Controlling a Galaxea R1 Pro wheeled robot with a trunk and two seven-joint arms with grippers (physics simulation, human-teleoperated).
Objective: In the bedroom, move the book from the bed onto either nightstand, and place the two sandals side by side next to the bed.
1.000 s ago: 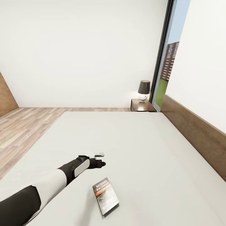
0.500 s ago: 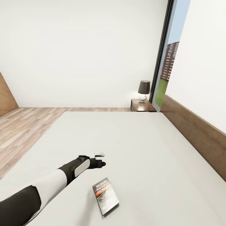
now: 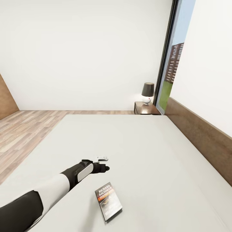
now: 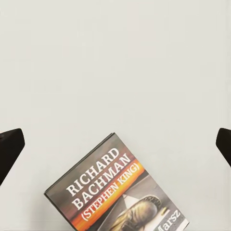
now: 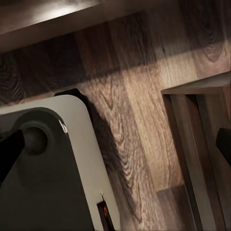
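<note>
Book lies flat on bed, just short of left hand. Left hand held wide, fingertips well apart, nothing gripped. Hand best drawn back over cover, then lowered square to book's edges. Right hand also spread wide over wood floor.

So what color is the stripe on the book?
Orange: the band on the book crosses its dark cover beneath the white lettering, clearest in the left wrist view.

The left arm has a black upper section, a smooth white forearm shell and a black wrist with a white oblong panel. The left gripper is black with a small white block. A rounded pale grey and dark robot base carries a small orange mark.
</note>
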